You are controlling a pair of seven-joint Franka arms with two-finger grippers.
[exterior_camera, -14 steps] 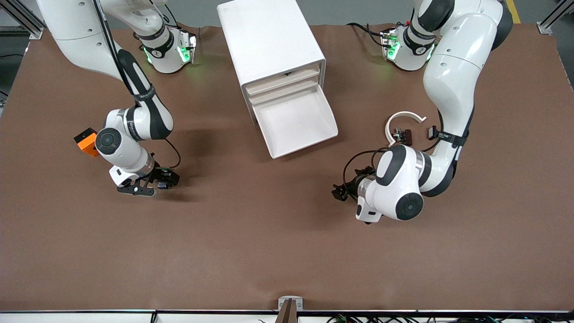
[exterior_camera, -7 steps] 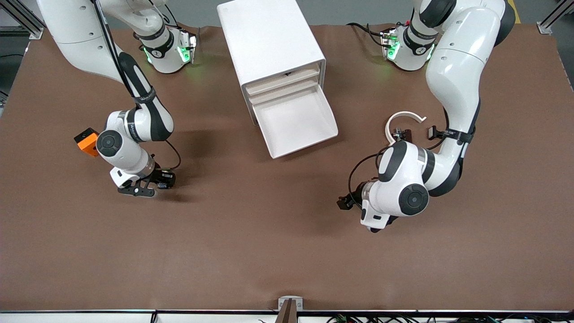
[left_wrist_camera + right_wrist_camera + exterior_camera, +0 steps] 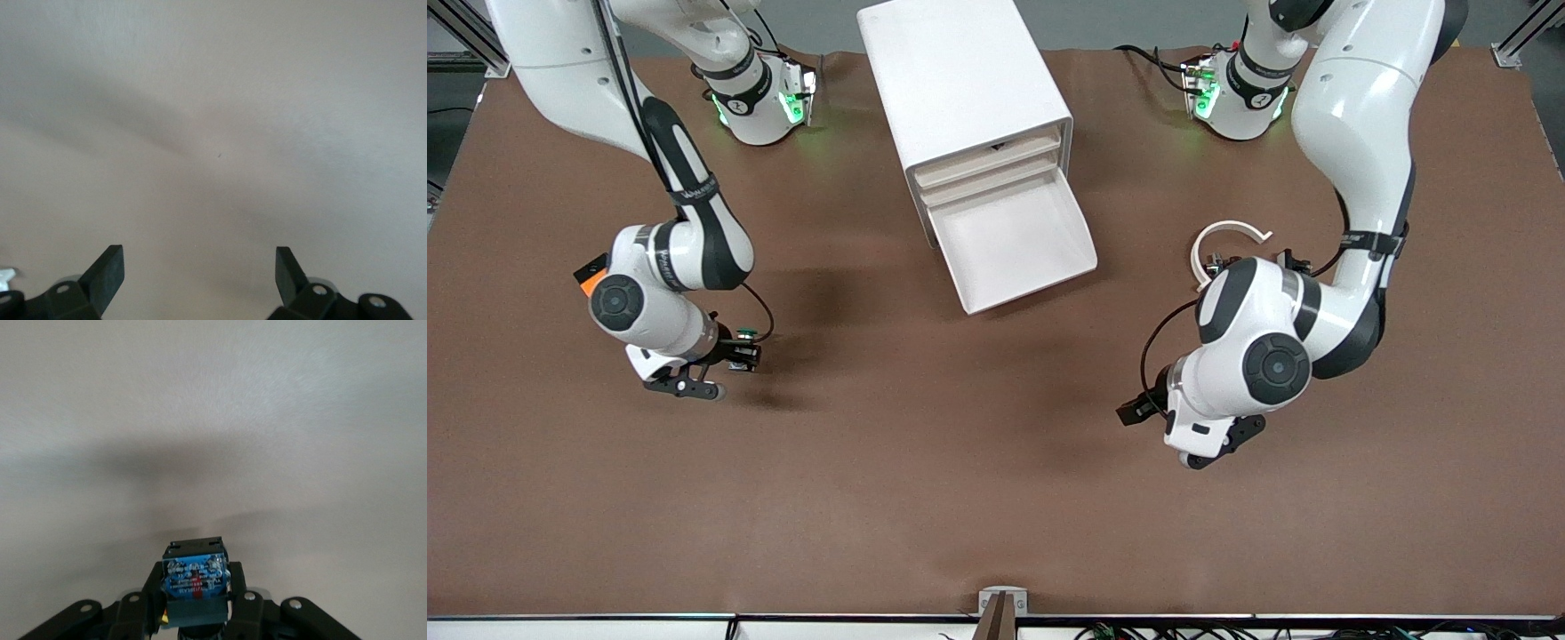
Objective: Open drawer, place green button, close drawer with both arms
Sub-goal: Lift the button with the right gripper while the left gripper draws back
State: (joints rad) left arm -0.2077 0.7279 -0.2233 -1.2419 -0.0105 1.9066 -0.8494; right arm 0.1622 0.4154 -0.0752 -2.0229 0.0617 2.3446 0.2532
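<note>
One drawer point(image 3: 1016, 245) stands open, bare inside; right end effector point(image 3: 195, 600) grips the button point(image 3: 194, 577), left end effector point(image 3: 199, 273) spread.

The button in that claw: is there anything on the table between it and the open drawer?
Nothing visible. The right claw is shut on the button, and only bare brown table lies between it and the open drawer.

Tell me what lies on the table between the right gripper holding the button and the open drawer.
Nothing: in the front view, only bare brown table lies between the right gripper, shut on the button, and the open drawer.
</note>
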